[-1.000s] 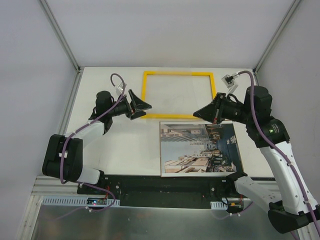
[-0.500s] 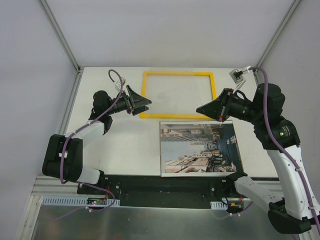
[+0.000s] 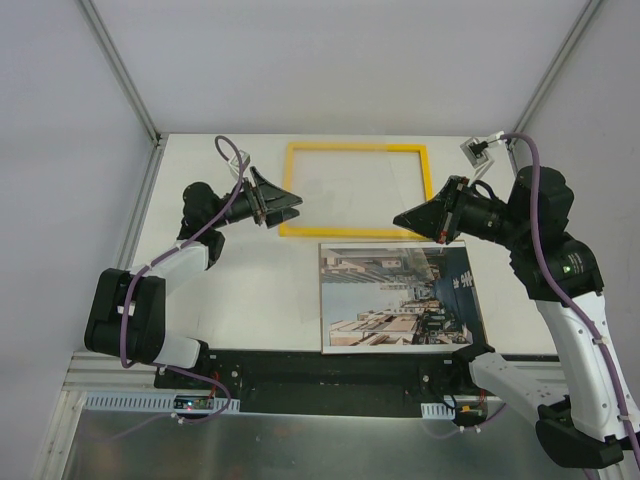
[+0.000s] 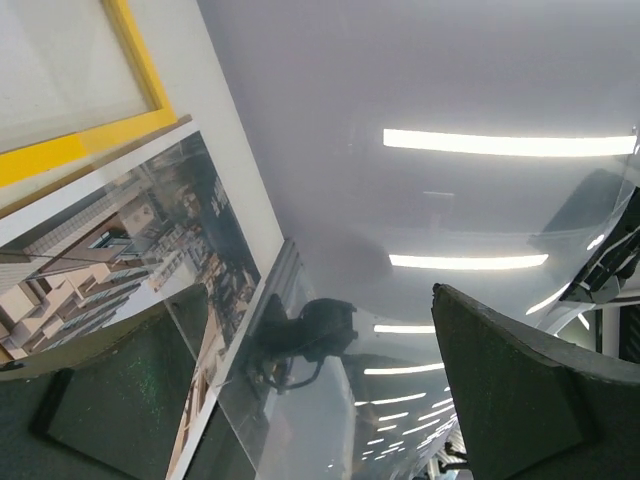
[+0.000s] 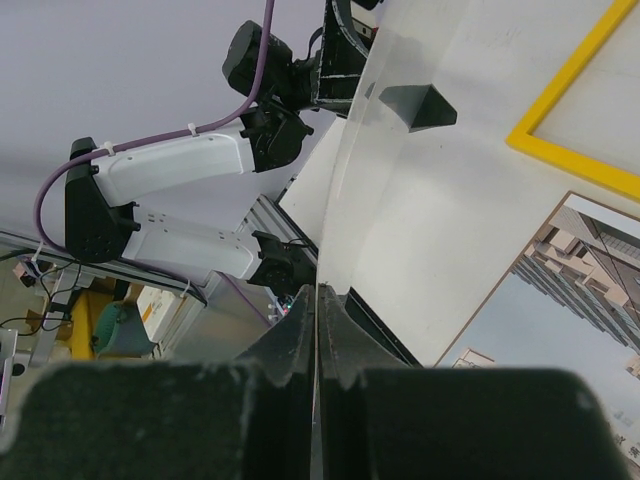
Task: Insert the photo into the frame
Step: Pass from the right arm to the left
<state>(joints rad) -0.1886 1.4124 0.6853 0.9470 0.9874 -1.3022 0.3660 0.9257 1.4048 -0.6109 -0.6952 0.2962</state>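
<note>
The right gripper (image 3: pixel 398 218) has its jaws pressed together on the edge of what looks like a clear pane (image 4: pixel 340 360), held up in the air. At its 9 o'clock, the left gripper (image 3: pixel 297 208) has its jaws spread and seems to straddle the pane without clamping it. Beneath them the yellow frame (image 3: pixel 356 147) lies flat and open. The photo (image 3: pixel 400 298) lies picture-up just beside the frame at its 6 o'clock, untouched. I judge the task to be early: the print has not yet been inserted.

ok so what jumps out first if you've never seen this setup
The bright yellow frame lying flat far back on the table, with the city-street photo face up on its near side. Above them the right hand is pinched shut on what looks like a clear sheet, facing the open left hand.
</note>
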